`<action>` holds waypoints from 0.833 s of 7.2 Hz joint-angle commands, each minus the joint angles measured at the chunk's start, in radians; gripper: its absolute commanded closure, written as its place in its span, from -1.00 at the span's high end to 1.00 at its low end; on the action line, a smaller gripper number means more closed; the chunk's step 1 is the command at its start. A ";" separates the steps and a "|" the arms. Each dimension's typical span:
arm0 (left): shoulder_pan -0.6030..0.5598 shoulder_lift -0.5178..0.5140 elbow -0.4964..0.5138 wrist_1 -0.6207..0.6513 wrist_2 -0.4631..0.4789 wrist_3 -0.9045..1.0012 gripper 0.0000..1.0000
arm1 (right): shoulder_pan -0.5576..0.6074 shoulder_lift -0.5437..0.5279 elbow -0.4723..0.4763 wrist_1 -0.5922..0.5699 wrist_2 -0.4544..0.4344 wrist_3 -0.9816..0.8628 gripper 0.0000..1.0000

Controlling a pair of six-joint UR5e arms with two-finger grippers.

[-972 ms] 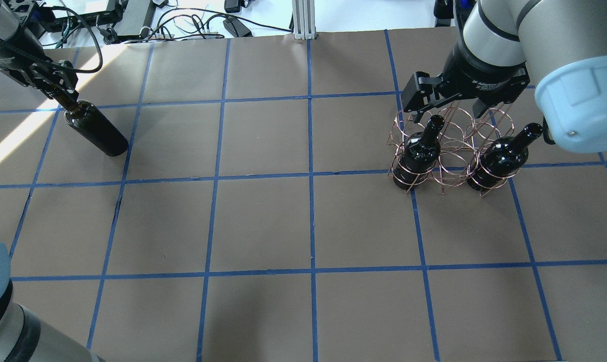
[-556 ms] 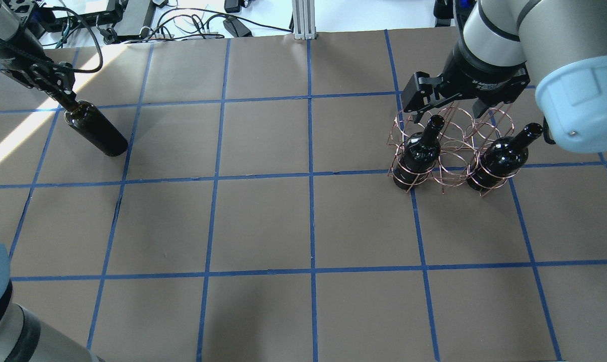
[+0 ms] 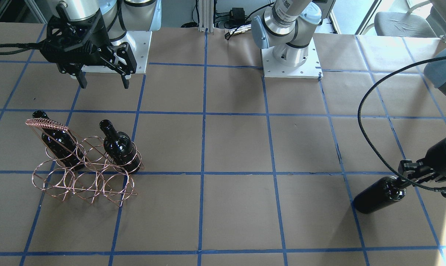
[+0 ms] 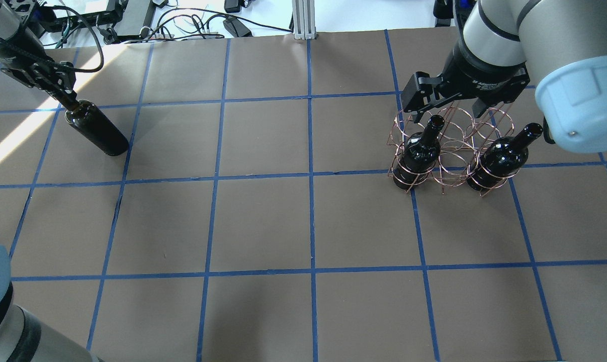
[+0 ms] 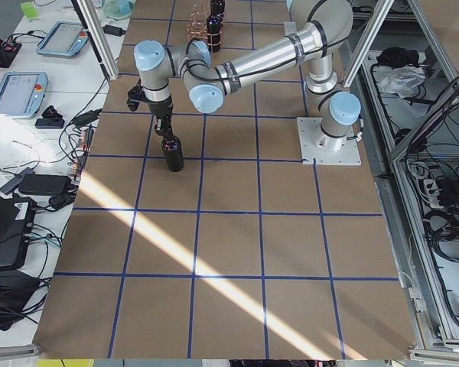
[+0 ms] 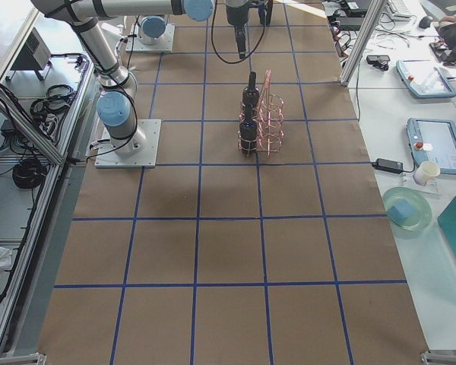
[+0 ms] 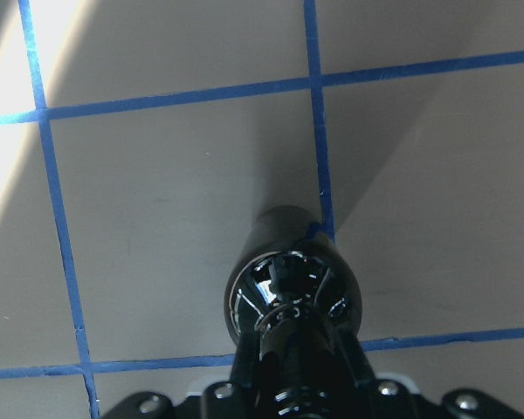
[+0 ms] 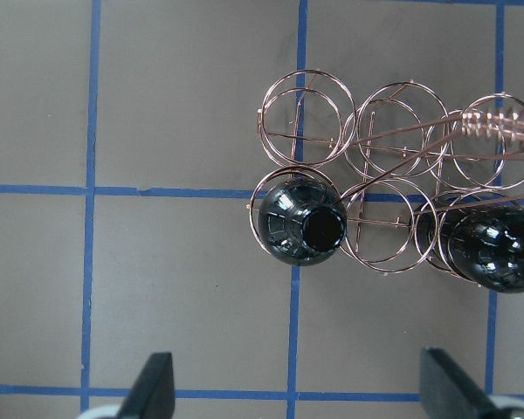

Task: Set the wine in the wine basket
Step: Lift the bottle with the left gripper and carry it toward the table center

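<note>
Overhead: L claw [image 4: 64, 98] still pinching bottle [image 4: 99, 134] neck, barely shifted, no lift yet; R claw [image 4: 444, 108] spread by basket [image 4: 454, 143].

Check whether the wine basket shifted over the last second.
No. The wine basket straddles the same blue tape line in the overhead view, at the same spot as before.
</note>
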 commanded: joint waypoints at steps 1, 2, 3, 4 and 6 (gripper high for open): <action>-0.040 0.064 -0.042 -0.055 -0.003 -0.082 -0.89 | 0.000 0.000 0.000 0.001 0.000 -0.001 1.00; -0.086 0.128 -0.103 -0.063 0.001 -0.144 -0.99 | 0.000 0.000 0.000 0.001 0.000 -0.001 1.00; -0.122 0.196 -0.184 -0.062 0.001 -0.243 -1.00 | 0.000 0.000 0.000 0.001 -0.001 -0.001 1.00; -0.148 0.272 -0.261 -0.062 -0.003 -0.302 -1.00 | 0.000 0.000 0.000 0.001 -0.001 -0.001 1.00; -0.299 0.379 -0.360 -0.048 -0.008 -0.595 -1.00 | 0.000 0.000 0.000 0.001 -0.001 -0.002 1.00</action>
